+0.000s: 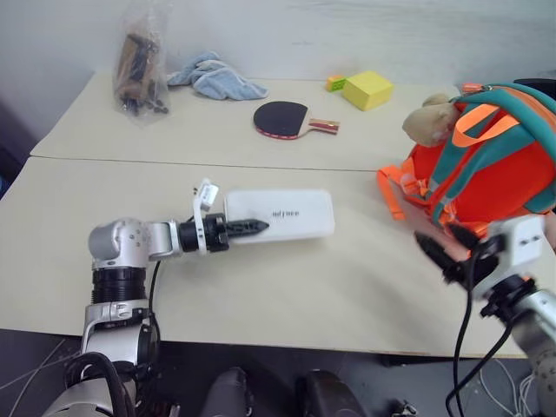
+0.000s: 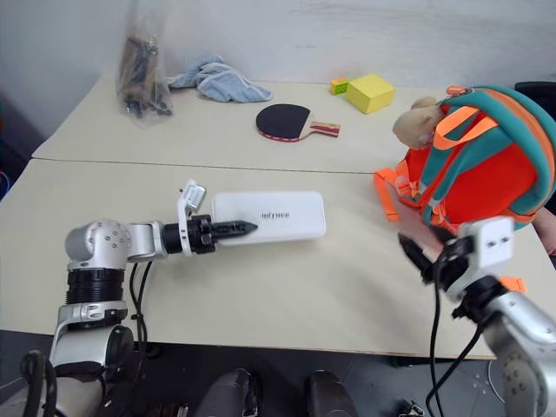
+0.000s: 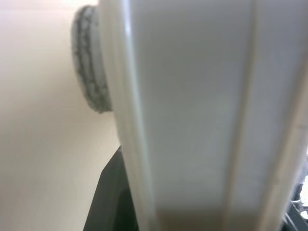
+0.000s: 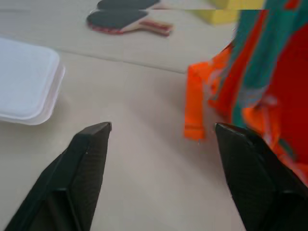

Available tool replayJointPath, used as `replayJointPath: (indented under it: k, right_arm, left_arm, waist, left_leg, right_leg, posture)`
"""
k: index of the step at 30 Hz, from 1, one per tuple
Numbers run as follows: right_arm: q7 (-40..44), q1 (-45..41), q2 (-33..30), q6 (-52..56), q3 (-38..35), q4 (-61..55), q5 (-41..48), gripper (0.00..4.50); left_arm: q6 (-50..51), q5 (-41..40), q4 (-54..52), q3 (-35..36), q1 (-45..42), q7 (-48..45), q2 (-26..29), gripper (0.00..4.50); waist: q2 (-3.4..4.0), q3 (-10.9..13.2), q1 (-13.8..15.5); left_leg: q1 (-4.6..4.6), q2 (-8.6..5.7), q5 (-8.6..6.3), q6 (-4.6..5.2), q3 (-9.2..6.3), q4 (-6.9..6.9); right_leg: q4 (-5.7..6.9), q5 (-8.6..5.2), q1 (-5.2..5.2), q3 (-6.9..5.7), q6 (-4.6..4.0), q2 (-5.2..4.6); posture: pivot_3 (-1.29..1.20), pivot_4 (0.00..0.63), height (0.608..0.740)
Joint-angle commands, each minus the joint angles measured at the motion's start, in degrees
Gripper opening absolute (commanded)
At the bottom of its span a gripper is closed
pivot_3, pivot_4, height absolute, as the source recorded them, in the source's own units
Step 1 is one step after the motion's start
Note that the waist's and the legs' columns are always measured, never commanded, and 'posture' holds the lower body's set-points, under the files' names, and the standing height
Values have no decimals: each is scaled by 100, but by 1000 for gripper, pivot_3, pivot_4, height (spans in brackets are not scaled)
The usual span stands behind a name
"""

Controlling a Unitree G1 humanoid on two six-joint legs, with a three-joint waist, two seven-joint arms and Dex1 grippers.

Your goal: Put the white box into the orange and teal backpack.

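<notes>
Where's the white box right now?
The white box is mid-table in the head views, gripped at its left end by the left gripper, with the backpack off to its right.

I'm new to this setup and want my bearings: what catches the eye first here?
The orange and teal backpack, by far the biggest thing, bulges at the table's right edge with a tan plush toy on it. Mid-table, the left gripper is closed on the end of the white box. The right gripper stands open near the backpack's orange strap.
</notes>
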Motion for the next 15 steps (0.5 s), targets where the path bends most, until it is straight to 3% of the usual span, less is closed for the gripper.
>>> replayJointPath:
  k: [1,6,12,15]
  right_arm:
    - [-560,-644,-102,236,-351,517,228,4461]
    - [-703,-1859,-100,140,116,1693,92,4461]
    - [-500,-3121,65,-799,771,3411,-532,4461]
    - [-224,-3361,58,-1206,906,3822,-655,3880]
  left_arm:
    - [214,-722,-549,614,-248,-117,128,1392]
    - [-150,-888,-515,897,-413,-16,261,1392]
    - [-659,-838,-468,889,-589,350,228,1392]
    - [-827,-819,-630,738,-510,394,279,1392]
  waist:
    - [0,0,13]
    - [8,5,6]
    - [8,6,11]
    - [8,5,32]
  left_leg:
    - [0,0,8,-4,0,-10]
    - [1,5,28,-21,1,-30]
    - [-10,3,32,-14,4,-23]
    - [-55,3,32,-14,4,-20]
  right_leg:
    - [-1,0,-4,0,0,1]
    - [-2,0,-16,3,-1,13]
    - [0,0,-24,6,-2,9]
    - [12,0,-72,5,-1,10]
  posture:
    - [0,150,740]
    - [0,150,740]
    - [0,150,740]
    - [0,150,740]
